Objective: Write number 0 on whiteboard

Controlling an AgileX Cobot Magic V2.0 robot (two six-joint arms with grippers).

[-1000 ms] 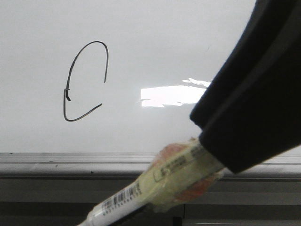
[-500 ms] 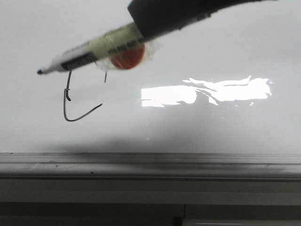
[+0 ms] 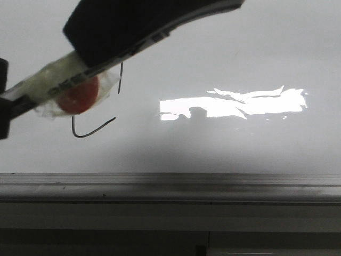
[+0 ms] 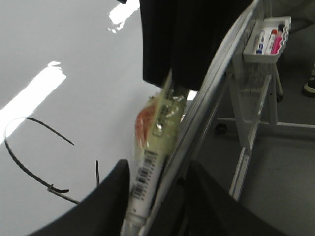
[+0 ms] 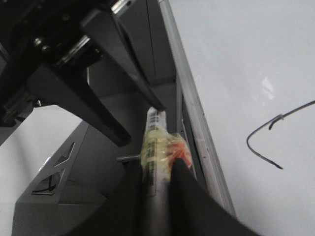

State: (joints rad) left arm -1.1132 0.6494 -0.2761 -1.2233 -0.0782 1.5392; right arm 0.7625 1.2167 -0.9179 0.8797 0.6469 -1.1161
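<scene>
- We see the right tool (image 5: 155,172) clenched on the marker (image 3: 58,90), crossing over the number 0 (image 3: 93,129) on the whiteboard (image 3: 224,58).
- Left tool (image 5: 133,123) spread apart around the marker's end.

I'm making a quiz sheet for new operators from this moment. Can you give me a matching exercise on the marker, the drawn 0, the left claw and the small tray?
Things:
1. taped marker
2. number 0
3. left claw
4. white tray

States:
A. open, one finger on either side of the marker
B. holds spare markers
C. clamped in the right claw
D. drawn on the whiteboard, partly hidden in the front view

Pairs: 1-C, 2-D, 3-A, 4-B
</scene>
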